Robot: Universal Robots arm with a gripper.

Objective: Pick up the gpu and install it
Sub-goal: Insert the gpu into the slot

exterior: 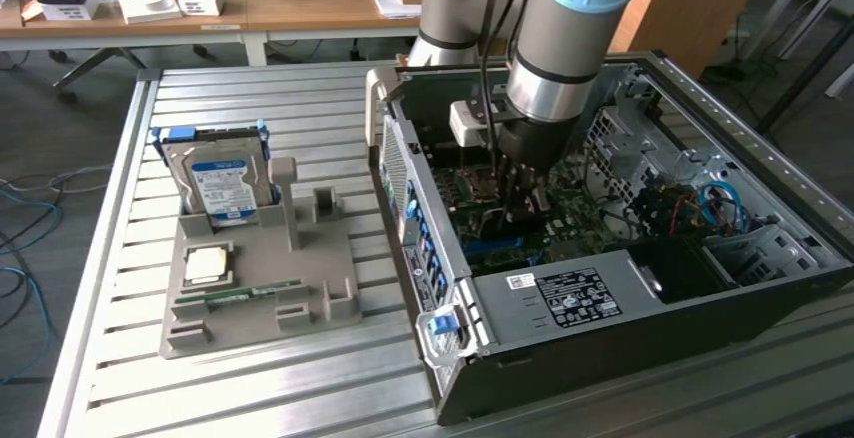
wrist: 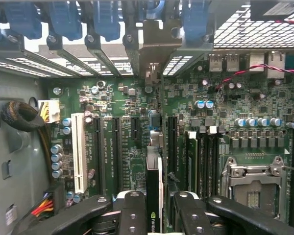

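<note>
- The fingers [wrist: 132, 215] stand less than half open, clamped on the two faces of the gpu [wrist: 154, 188], which hangs edge-on inside the case [exterior: 601, 288], above the board [wrist: 132, 98].
- The hold is on a thin, smooth card. If its bottom edge meets resistance, it may slide up between the fingers or tilt.
- The card's own edge hides the slot under it, so I cannot tell whether it is touching or lined up. A small sideways offset would land the contacts on the slot wall or on bare board.
- Black slots [wrist: 100, 152] and a white slot [wrist: 79, 152] lie just beside it. Drifting over could put it in the wrong one.
- Small capacitors [wrist: 56, 159] and chips stand near the slots. A skewed push could crush them.
- Farther off, the card's bracket [wrist: 152, 41] sits at the rear frame, between blue latches [wrist: 107, 19]. It may catch there and keep the far end of the card high.
- The cables [wrist: 19, 115] at the case wall look well apart, a minor risk.
</note>
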